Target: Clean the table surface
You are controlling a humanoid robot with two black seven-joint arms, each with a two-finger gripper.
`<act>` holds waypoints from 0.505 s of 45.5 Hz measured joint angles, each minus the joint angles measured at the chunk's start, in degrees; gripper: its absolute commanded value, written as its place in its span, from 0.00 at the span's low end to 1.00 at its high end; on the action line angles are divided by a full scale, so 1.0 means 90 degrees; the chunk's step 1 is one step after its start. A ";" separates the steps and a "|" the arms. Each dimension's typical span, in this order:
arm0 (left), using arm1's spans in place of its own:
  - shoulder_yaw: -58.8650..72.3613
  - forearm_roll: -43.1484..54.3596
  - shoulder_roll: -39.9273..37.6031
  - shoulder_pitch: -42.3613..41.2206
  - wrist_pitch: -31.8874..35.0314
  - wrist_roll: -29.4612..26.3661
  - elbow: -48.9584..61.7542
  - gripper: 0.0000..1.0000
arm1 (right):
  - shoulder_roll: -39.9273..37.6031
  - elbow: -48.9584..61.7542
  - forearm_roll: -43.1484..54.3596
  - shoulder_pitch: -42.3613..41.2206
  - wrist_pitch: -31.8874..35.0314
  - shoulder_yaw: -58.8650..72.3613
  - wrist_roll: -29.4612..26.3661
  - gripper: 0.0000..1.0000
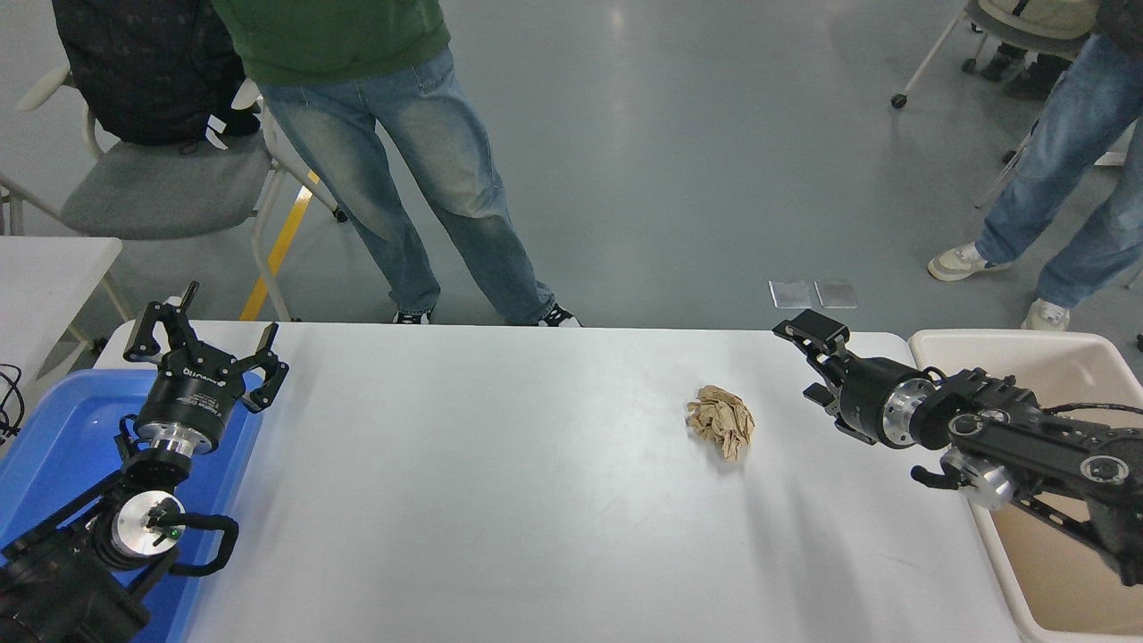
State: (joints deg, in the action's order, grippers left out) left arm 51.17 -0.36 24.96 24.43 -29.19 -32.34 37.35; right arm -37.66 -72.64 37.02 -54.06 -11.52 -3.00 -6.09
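The table surface [500, 473] is a wide white top with rounded corners. A crumpled ball of brown paper [721, 420] lies on it, right of centre. My right gripper [811, 361] hovers just right of the paper, pointing left toward it, open with nothing between its fingers and a small gap to the paper. My left gripper [204, 338] is parked at the table's far left corner above the blue bin, open and empty.
A blue bin [54, 429] sits at the table's left end, a beige bin [1054, 572] at its right end under my right arm. A person in jeans [429, 196] stands at the far edge; another person [1063, 179] is at upper right. A chair [161, 187] and a smaller white table [45, 268] are at left.
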 measured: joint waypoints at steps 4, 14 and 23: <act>-0.0001 0.0000 0.0000 0.0000 0.0000 0.0000 0.0000 0.99 | 0.0073 -0.0030 0.0306 -0.0124 0.0158 0.0113 -0.0196 0.99; -0.0002 0.0000 0.0000 0.0000 0.0000 0.0000 0.0000 0.99 | 0.0402 -0.0067 0.0917 -0.0388 0.0350 0.0600 -0.0436 0.99; -0.0001 0.0000 0.0000 0.0000 0.0000 0.0000 0.0001 0.99 | 0.0731 0.0034 0.1646 -0.0804 0.0182 0.1283 -0.0500 1.00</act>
State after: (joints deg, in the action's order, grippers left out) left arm 51.17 -0.36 24.96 24.44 -29.19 -32.34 37.36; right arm -31.08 -72.34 51.84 -61.29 -9.88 8.54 -10.59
